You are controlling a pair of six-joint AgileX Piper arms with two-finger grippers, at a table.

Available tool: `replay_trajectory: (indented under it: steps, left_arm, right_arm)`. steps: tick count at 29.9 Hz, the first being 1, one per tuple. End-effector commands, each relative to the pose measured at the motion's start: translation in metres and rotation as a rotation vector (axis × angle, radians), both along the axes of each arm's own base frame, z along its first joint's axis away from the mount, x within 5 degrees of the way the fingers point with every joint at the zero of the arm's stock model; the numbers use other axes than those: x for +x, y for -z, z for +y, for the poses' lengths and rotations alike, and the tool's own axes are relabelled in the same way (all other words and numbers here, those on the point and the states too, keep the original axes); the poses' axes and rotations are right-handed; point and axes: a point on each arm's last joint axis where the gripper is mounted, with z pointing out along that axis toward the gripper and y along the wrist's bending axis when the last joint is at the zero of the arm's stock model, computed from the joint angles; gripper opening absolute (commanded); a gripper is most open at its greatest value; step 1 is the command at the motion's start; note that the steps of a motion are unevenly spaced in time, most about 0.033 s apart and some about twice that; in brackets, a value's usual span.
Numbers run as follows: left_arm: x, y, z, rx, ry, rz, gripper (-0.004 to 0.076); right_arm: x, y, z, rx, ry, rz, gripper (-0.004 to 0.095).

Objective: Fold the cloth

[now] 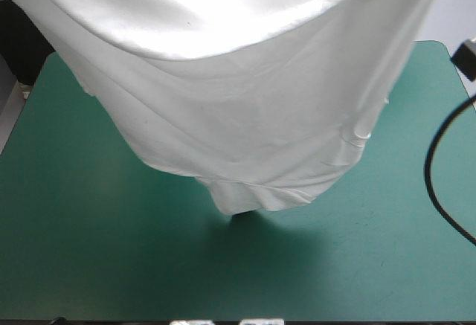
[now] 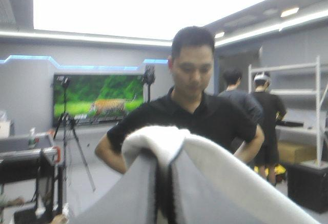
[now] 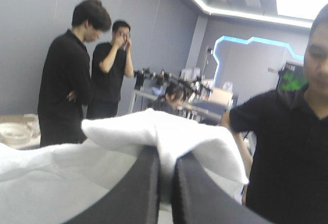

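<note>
White T-shirt (image 1: 245, 102) hangs over the table (image 1: 82, 258), pinched in the left gripper (image 2: 165, 155) and right gripper (image 3: 167, 157), mid-spread; laying it flat looks the next call.

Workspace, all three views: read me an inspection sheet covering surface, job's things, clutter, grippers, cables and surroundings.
Surface: teal-green cover, bare where visible, with a shadow under the hanging cloth.
Job's things: T-shirt, white, lifted and hanging spread between the two arms. Its lowest fold hangs near the table's middle, and whether it touches the cover cannot be told.
Clutter: nothing seen.
Grippers: left gripper raised, its black fingers all but shut with a fold of the T-shirt draped over their tips. Right gripper raised, pinching another fold the same way.
Cables: nothing seen beyond the robot's own.
Surroundings: nothing seen at or over the table's top.
</note>
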Motion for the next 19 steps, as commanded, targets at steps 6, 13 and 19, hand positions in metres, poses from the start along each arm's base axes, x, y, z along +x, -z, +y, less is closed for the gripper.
replay_trajectory:
  steps: [6,13,19]
  left_arm:
    - [-0.054,-0.027,0.017,-0.128,0.097,-0.301,-0.0017]
    - [-0.031,-0.017,0.010,-0.031,0.014,-0.195,-0.0017]
    - [0.061,0.021,-0.013,0.130,-0.190,0.166,-0.0017]
  right_arm:
    - [-0.051,-0.030,-0.013,0.091,0.019,-0.310,-0.0017]
    - [-0.028,-0.024,-0.016,0.070,0.118,-0.223,-0.0017]
    - [0.040,0.002,-0.011,0.026,0.210,0.039,-0.0017]
